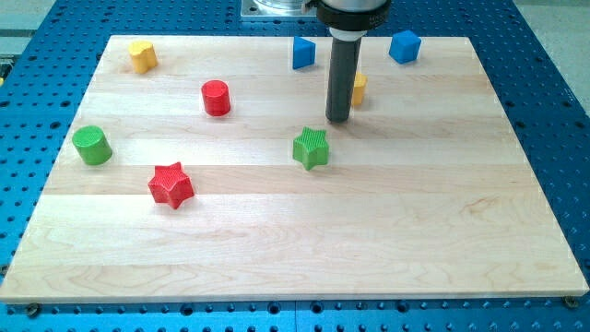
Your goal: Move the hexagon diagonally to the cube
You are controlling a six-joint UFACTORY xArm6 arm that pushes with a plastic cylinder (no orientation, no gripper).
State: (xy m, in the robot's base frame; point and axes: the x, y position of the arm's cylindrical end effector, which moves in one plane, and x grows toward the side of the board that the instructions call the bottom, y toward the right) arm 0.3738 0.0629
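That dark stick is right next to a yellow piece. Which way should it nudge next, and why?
Probably a short push toward the view's upper right. My tip stands just left of the yellow block, which the rod partly hides, so its shape is unclear. The blue cube lies diagonally up and right of it.

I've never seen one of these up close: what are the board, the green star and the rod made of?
Board: looks like pale wood, matte, with grain lines and plank seams. Green star: probably plastic, with fine ridges on its top. Rod: dark and smooth, metal or plastic, I can't tell; my tip sits beyond the star.
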